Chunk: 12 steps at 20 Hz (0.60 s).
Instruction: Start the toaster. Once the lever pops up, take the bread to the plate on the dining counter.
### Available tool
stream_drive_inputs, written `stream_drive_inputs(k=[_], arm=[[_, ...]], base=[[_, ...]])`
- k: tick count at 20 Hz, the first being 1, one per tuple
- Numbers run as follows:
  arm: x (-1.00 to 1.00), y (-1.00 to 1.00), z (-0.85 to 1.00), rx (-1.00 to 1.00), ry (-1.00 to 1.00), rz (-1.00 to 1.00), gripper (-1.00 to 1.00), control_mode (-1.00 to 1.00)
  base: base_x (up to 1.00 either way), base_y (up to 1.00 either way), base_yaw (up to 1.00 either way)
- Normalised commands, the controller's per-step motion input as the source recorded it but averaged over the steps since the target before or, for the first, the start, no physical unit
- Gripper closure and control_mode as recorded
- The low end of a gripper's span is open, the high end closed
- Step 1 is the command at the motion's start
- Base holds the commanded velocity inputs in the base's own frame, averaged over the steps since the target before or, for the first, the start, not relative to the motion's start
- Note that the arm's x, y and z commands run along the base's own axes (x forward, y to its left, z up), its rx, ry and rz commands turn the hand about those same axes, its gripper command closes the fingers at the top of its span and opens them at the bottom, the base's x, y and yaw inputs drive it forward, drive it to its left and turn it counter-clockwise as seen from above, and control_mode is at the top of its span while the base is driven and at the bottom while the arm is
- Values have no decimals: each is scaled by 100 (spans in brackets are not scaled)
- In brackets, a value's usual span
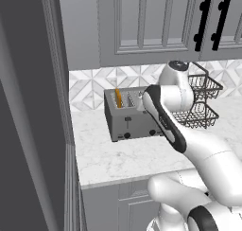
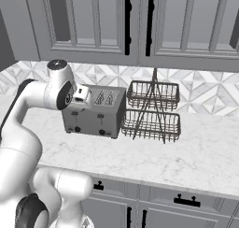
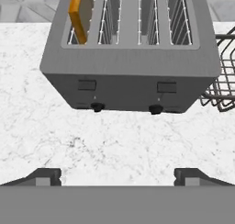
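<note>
The grey four-slot toaster (image 1: 127, 119) (image 2: 95, 112) (image 3: 133, 67) stands on a marble wall counter against the tiled backsplash. The orange-tan bread (image 1: 118, 97) (image 3: 80, 12) stands upright in its leftmost slot, sticking up above the top. Two small levers (image 3: 87, 85) (image 3: 166, 86) and two black knobs show on its front. My gripper (image 3: 117, 175) is open, hovering above and in front of the toaster with nothing between its fingertips (image 3: 46, 175). The arm hides the toaster's right part in the left base view. The plate and the dining counter are out of view.
A two-tier black wire basket rack (image 1: 203, 102) (image 2: 151, 110) (image 3: 222, 90) stands right beside the toaster's right end. A tall dark panel (image 1: 28, 130) bounds the counter's left. Upper cabinets (image 2: 126, 26) hang above. Bare marble (image 3: 114, 140) lies in front of the toaster.
</note>
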Motion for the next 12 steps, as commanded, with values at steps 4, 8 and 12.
stream_drive_inputs(k=[4,8,12], arm=[[13,25,-9,0,-5,0,-100,-100],[11,15,-6,0,0,0,-100,-100],[8,6,-2,0,0,0,-100,-100]], base=[[0,0,0],[0,0,0],[0,0,0]])
